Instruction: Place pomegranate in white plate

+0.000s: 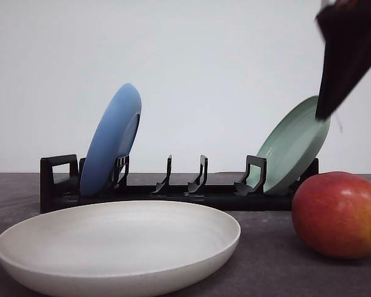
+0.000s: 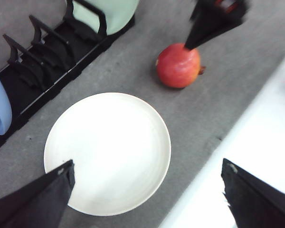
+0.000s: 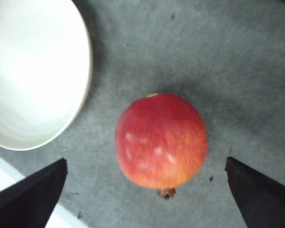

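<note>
The pomegranate [image 1: 339,214] sits on the dark grey table [image 1: 266,260] at the right of the front view, just right of the white plate [image 1: 117,246] and apart from it, its brown calyx tip pointing right. The plate lies flat at the near left with nothing in it. Behind both stands a black dish rack [image 1: 173,189], with a blue plate [image 1: 110,141] leaning in its left end and a pale green plate [image 1: 290,147] leaning in its right end.

The right gripper [image 3: 147,194] hangs above the pomegranate with its two dark fingers spread wide, one on each side of the fruit and clear of it; in the front view one finger [image 1: 346,52] shows at the upper right, above the fruit. The left gripper [image 2: 149,192] hovers over the near edge of the white plate, its fingers also wide apart and holding nothing
</note>
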Motion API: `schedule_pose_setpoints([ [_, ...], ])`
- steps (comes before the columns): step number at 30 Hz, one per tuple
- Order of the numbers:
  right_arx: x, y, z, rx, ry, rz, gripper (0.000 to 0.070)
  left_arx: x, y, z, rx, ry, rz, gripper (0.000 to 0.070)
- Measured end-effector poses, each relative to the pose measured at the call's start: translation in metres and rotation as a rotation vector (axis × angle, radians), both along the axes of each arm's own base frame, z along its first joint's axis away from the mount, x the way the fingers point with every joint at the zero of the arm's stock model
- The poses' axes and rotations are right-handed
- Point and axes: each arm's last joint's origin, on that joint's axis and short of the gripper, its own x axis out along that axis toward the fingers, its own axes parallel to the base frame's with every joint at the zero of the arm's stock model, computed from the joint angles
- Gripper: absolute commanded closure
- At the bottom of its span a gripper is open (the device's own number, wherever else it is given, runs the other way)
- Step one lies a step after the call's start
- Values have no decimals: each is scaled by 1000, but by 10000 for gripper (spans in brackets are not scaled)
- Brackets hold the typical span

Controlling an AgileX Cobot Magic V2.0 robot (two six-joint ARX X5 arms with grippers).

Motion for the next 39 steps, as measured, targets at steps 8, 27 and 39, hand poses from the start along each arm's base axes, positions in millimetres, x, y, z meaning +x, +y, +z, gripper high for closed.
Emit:
schedule_pose_setpoints([
  [8, 25, 20, -38, -68, 86, 58, 0, -17, 62, -28, -183, 16, 29, 111],
  [27, 35, 40, -56, -165, 211, 110, 243, -31, 120, -34, -446, 4, 95, 111],
  [39, 30, 145, 8, -14, -59, 309, 243, -29, 121, -34, -439, -37, 154, 111],
])
